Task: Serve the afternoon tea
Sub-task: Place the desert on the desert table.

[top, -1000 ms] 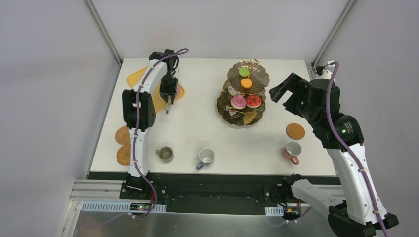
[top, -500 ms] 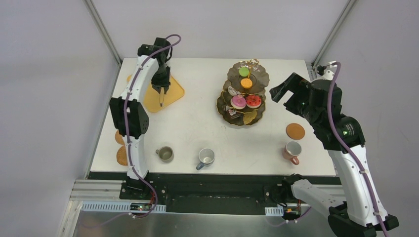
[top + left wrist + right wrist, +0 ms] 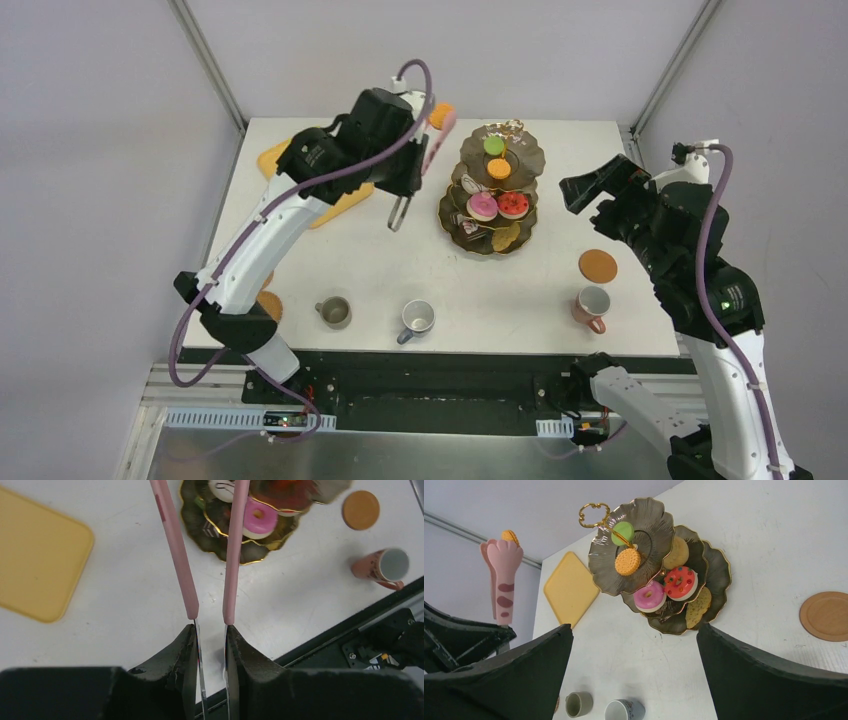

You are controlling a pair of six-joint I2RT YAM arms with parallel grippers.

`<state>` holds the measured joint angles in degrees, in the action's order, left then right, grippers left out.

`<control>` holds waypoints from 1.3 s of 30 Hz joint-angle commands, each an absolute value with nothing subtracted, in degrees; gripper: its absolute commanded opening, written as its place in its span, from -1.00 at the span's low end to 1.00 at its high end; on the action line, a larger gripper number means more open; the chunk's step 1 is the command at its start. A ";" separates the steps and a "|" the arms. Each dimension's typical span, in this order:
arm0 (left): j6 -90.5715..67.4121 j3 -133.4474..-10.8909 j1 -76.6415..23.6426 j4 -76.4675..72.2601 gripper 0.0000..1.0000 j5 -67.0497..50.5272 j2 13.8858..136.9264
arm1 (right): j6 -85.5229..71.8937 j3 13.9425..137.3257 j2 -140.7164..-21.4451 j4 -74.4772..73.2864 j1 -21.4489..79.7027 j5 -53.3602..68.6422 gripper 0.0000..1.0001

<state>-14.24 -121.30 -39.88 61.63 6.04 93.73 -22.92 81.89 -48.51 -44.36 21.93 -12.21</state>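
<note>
We find the left gripper [image 3: 210,635] closed to a narrow gap on the bare metal end of the tongs [image 3: 176,550], one finger against each blade. The two pink arms run away from it side by side, nearly parallel, raised off the table [image 3: 520,285]. In the overhead view the tongs' long axis runs from the metal end, nearer the front, back to the paw-shaped tips. The tips point toward the far edge and stand just left of the stand [image 3: 655,519], apart from its rim. An orange macaron [image 3: 510,536] sits between those tips. The stand is upright at the back, right of centre, its axis vertical and its gold loop uppermost. Its top tier carries a green macaron [image 3: 623,531] and a second macaron [image 3: 628,561], also orange. Lower down a pink doughnut [image 3: 649,596] and a red doughnut [image 3: 680,582] lie flat, just beside each other. The right gripper [image 3: 634,630] is spread wide and holds nothing; it hangs to the right of the stand with its opening turned toward it. Along the front edge, left to right, stand the olive mug [image 3: 334,312], the grey mug [image 3: 416,319] and the pink mug [image 3: 592,304], all mouth up. Their handles point left, front-left and front respectively. A coaster [image 3: 598,266] lies flat just behind the pink mug. The tray [image 3: 570,587] lies flat at the far left, partly hidden by the left arm in the overhead view.
</note>
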 commanded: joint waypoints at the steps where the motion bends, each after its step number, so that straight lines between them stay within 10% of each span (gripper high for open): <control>1: -14.81 -120.49 -48.25 58.33 -0.92 12.69 92.68 | -22.23 81.54 -46.74 -41.73 21.75 -12.65 0.97; 39: -17.06 -135.37 -51.84 70.65 -0.50 11.29 112.09 | -22.76 80.98 -44.92 -43.16 21.73 -12.85 0.98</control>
